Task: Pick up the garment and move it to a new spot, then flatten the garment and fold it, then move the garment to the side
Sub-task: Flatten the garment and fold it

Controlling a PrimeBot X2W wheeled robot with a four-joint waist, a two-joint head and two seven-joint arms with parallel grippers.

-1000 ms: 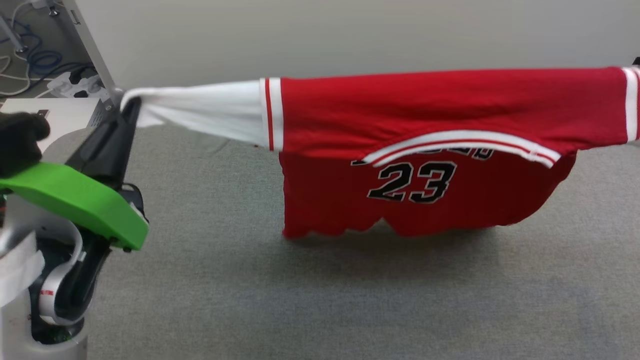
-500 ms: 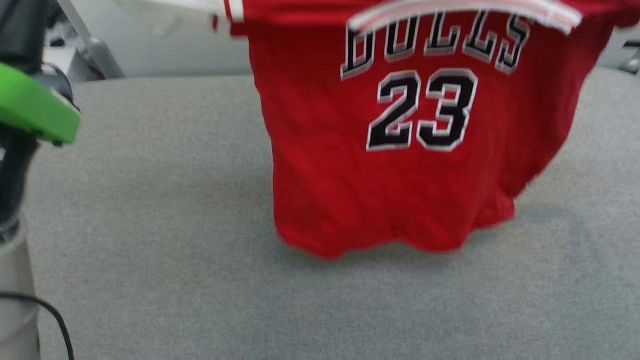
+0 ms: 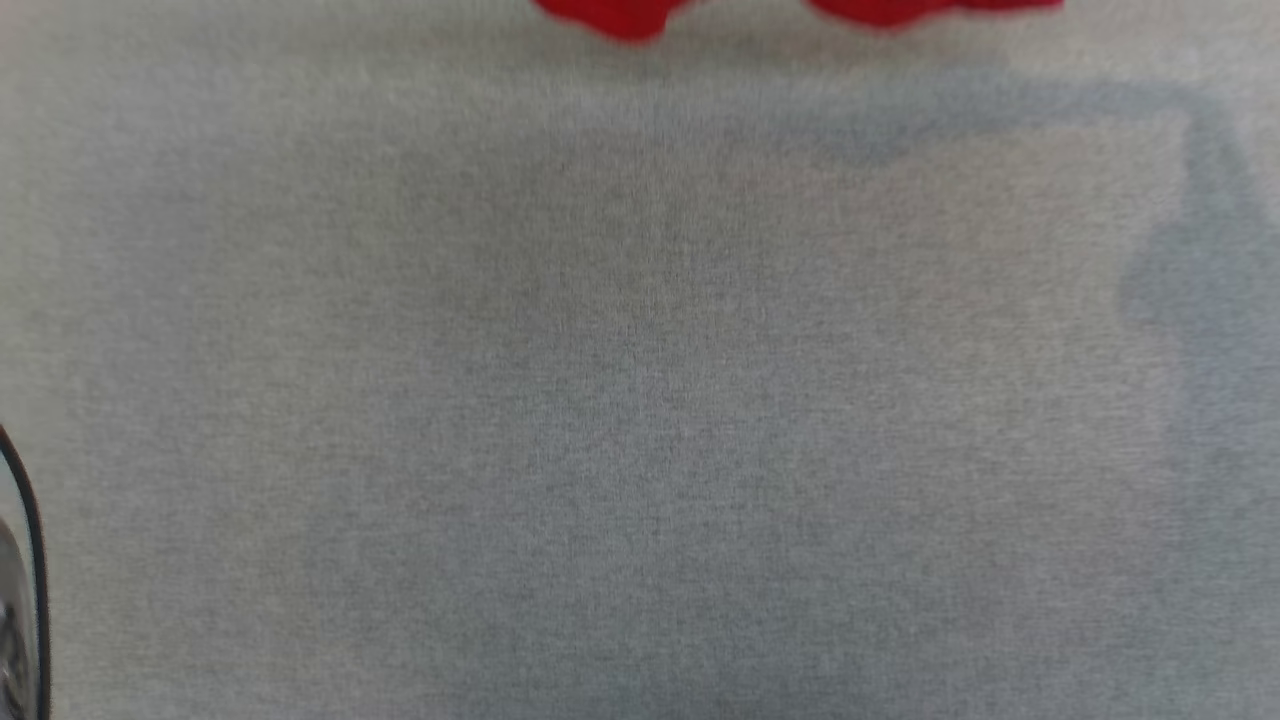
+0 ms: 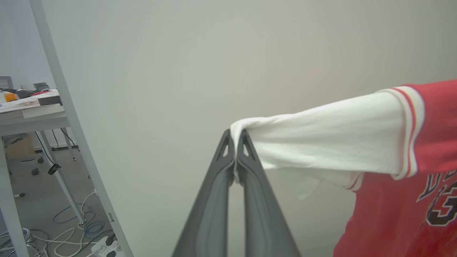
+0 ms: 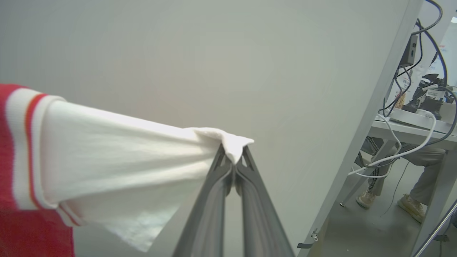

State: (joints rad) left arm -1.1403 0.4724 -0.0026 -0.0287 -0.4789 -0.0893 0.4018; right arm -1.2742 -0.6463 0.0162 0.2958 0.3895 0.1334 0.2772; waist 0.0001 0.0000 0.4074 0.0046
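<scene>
Head view looks down on a grey fabric surface [image 3: 640,400], soft and out of focus. The garment [image 3: 620,12] enters at the top edge as two red scallops of hem; everything above them is cut off by the frame. Whether the hem touches the surface or hangs just over it cannot be told. A faint shadow lies on the surface toward the right. A dark cable [image 3: 25,520] curves in at the lower left edge.

Left wrist view: the left gripper [image 4: 235,139] has its fingers pressed together on the bunched tip of one white sleeve. The sleeve runs taut to the striped trim and the red body. The black lettering and number are cropped at the frame edge and unreadable.

Right wrist view: the right gripper [image 5: 234,157] is likewise closed, pinching the other white sleeve, with a small corner of cloth poking past the fingertips. The red body is cut off at the left edge. A pale wall [image 5: 178,53] stands behind. A person's legs and shoes [image 5: 367,200] show under a desk [image 5: 410,132], partly hidden by its frame and cables.
</scene>
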